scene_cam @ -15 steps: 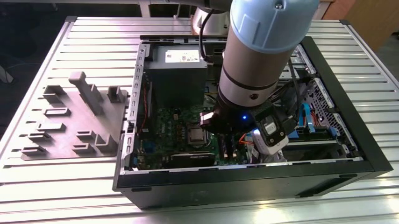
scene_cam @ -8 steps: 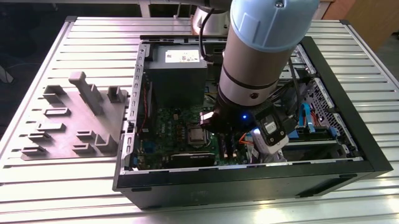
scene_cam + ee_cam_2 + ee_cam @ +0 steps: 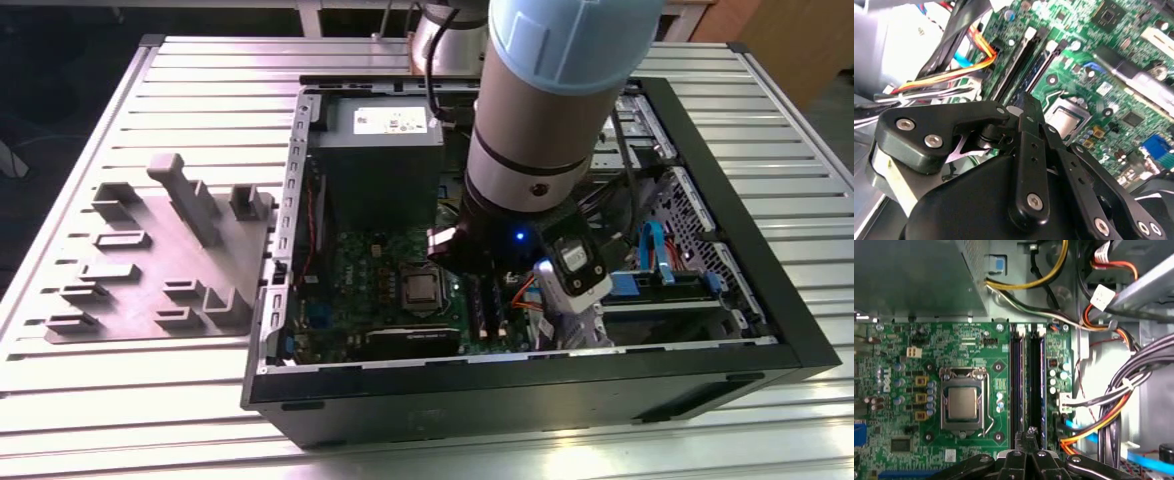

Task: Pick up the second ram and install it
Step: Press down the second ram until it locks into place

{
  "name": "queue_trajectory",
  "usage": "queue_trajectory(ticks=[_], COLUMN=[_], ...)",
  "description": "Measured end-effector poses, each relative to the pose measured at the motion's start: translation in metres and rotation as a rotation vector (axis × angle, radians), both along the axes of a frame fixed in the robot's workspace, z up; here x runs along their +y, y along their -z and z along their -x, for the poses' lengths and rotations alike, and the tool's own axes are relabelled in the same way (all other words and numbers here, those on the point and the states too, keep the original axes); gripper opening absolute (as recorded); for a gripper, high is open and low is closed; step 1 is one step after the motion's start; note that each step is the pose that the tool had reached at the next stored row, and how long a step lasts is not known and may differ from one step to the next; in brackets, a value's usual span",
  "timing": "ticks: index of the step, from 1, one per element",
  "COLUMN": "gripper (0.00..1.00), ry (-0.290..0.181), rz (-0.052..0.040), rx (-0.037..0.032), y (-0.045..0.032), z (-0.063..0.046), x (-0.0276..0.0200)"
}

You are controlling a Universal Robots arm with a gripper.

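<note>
We see gripper [image 3: 1030,432] low centre of first wrist view, fingers clenched, gripping nothing. Ram [image 3: 1036,385] seated upright in slot directly beyond fingertips, right of CPU socket [image 3: 962,404], beside second strip [image 3: 1017,385].

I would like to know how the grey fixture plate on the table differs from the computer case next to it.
The fixture plate is light grey; the computer case is black. The plate lies low and flat with small upright holders, while the case is a deep open box showing a green motherboard. The plate sits to the exterior view's left of the case. Both rest on the slatted metal table.
</note>
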State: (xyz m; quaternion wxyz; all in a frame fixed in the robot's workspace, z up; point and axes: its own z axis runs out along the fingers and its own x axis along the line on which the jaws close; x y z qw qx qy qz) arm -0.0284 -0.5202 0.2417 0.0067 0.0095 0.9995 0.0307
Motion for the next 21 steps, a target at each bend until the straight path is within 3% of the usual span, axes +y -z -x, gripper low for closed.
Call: queue_trajectory(ticks=[9,21], gripper=[0.1,0.1], ry=[0.0,0.0], rz=[-0.0001,-0.0019], rx=[-0.0001,0.0], y=[0.0,0.0], z=[0.0,0.0], x=[0.0203,0.0213])
